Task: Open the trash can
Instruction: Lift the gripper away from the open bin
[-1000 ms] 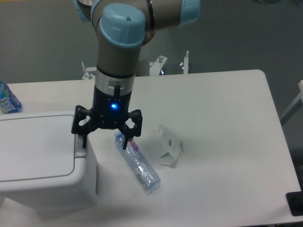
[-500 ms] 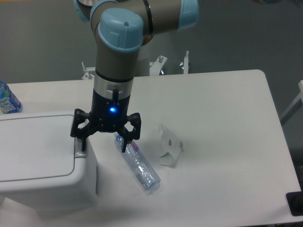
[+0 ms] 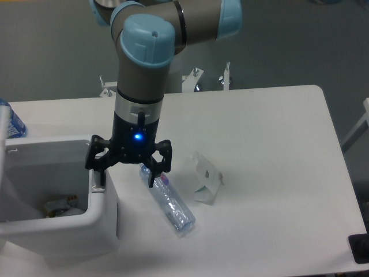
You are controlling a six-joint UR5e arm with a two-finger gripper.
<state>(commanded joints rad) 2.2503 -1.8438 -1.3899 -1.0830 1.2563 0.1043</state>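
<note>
One arm over the table [image 3: 271,133], coming down from top of frame w/ a blue-capped joint, wrist pointing down at a tilt. Gripper [image 3: 127,179] has its fingers spread wide, nothing between them; blue light lit on its body. Left fingertip sits on or just at the grey push-tab latch [image 3: 97,186] on the right rim of the trash can [image 3: 63,231], can't tell if it's actually pressing. Right finger hangs high above the cap end of the clear plastic bottle [image 3: 169,201], apparently not touching, though depth is hard to judge from this angle. Trash can is at the front-left corner of the table, partly cut off by the frame edge; lid [image 3: 4,167] is up, swung to the left, only a sliver of it visible. Inside is open to view w/ some crumpled rubbish [image 3: 57,206] at the bottom. Bottle lies on its side just right of the bin, angled toward the front-right. Crumpled white wrapper/paper piece [image 3: 206,178] sits just right of the bottle. 2nd bottle w/ blue label [image 3: 14,124] at far left edge behind the bin, mostly cut off.
</note>
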